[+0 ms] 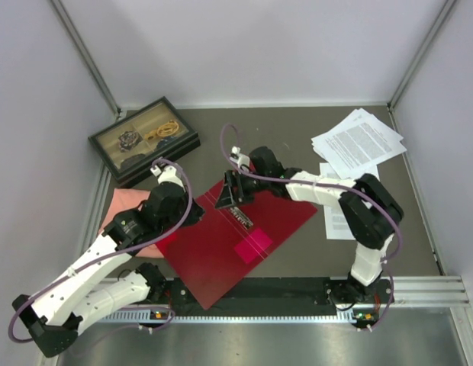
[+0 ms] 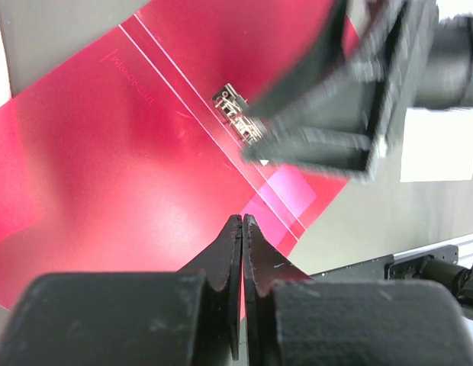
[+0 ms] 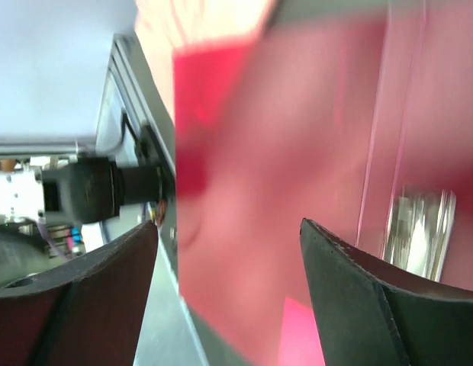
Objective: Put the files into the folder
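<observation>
Grey tabletop, flat red rectangular folder spread wide on it. Left gripper closed tight at folder's left edge; right gripper gaping, empty, over folder's spine. Folder-opening seemingly done; next, work on folder's metal clip.

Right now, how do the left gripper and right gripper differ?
The left gripper is shut, fingertips pressed together; the right gripper is open, jaws wide apart. The left gripper sits at the left edge of the red folder; the right gripper is over its far corner, near the metal clip. Shared: both are well above the open folder, and neither holds the files.
</observation>
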`<state>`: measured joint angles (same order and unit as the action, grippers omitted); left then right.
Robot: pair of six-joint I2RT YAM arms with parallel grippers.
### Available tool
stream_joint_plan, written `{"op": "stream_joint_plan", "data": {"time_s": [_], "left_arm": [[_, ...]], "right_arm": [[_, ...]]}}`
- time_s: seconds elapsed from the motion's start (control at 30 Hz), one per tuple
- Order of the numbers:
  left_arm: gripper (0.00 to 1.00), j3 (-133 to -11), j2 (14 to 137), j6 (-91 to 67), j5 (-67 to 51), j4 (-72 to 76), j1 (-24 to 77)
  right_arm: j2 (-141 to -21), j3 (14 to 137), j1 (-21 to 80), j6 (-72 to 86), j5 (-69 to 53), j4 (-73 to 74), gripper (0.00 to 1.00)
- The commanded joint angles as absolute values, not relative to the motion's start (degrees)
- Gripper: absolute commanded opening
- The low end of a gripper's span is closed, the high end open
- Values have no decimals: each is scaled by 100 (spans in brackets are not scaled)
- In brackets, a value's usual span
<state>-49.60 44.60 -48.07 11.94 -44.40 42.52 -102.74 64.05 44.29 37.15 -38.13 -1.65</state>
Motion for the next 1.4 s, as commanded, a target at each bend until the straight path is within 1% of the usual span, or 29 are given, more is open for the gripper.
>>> {"op": "stream_joint_plan", "data": {"time_s": [0.0, 0.07, 0.17, 0.27, 0.3, 0.33, 0.43, 0.47, 0.5, 0.53, 0.57, 0.6, 0.63, 0.7, 0.77, 0.8, 0.87, 0.97, 1.13, 1.17, 1.2, 1.37], "left_arm": [[4, -4904, 4272, -4922, 1064, -4351, 4263], [4, -4817, 4324, -4913, 985, -4272, 4263], [8, -4598, 4525, -4983, 940, -4052, 4263], [9, -4212, 4824, -5141, 590, -3369, 4263], [10, -4097, 4921, -5124, 380, -2862, 4263], [19, -3991, 5139, -5124, -170, -2500, 4263], [30, -3639, 5745, -5273, -895, -1481, 4263], [31, -3569, 5905, -5317, -1192, -1311, 4280], [32, -3534, 6011, -5404, -1247, -1136, 4332], [33, -3498, 6081, -5457, -1222, -986, 4368], [39, -3411, 6030, -5493, -1022, -932, 4394], [42, -3349, 5942, -5511, -906, -897, 4412], [46, -3296, 5698, -5493, -775, -888, 4412], [53, -3252, 5450, -5362, -372, -1089, 4412], [55, -3287, 5134, -5239, -168, -1465, 4412], [57, -3305, 5028, -5134, 146, -1633, 4412], [57, -3366, 4695, -5107, 377, -1897, 4412], [57, -3375, 4150, -5098, 755, -2346, 4412], [57, -3349, 3421, -5212, 1309, -2934, 4412], [57, -3331, 3349, -5229, 1327, -2970, 4412], [57, -3305, 3253, -5282, 1345, -3032, 4412], [57, -3059, 3234, -5300, 1231, -2945, 4412]], "right_arm": [[-11169, 7800, 4447, 3156, -4051, -334, 75], [-11503, 8146, 4404, 3042, -4157, -299, 77], [-11663, 8656, 4220, 2874, -4218, -90, 78], [-11410, 8658, 3982, 2918, -4123, 183, 78], [-11086, 8370, 3781, 2988, -4096, 228, 79], [-10848, 8184, 3684, 2988, -3965, 281, 79], [-10067, 7534, 3393, 2699, -3535, 1000, 82], [-9898, 7367, 3349, 2594, -3420, 1246, 85], [-9705, 6965, 3340, 2454, -3306, 1483, 89], [-9433, 6683, 3357, 2426, -3444, 1416, 91], [-9291, 6366, 3375, 2478, -3645, 1241, 92], [-9168, 5737, 3384, 2644, -3778, 848, 96], [-9028, 5452, 3453, 2680, -3858, 705, 98], [-8728, 4864, 3594, 2777, -3806, 441, 99], [-8771, 4659, 3866, 2900, -3840, 45, 99], [-8876, 4606, 3963, 3040, -3858, -156, 99], [-9226, 4693, 4269, 3094, -3893, -430, 99], [-9587, 5044, 4412, 3260, -3920, -859, 99], [-10835, 6528, 4421, 3182, -4183, -818, 99], [-11002, 7018, 4421, 3147, -4218, -783, 99], [-11361, 7223, 4412, 3138, -4271, -774, 99], [-12084, 8312, 4395, 2901, -4219, -712, 99]]}}
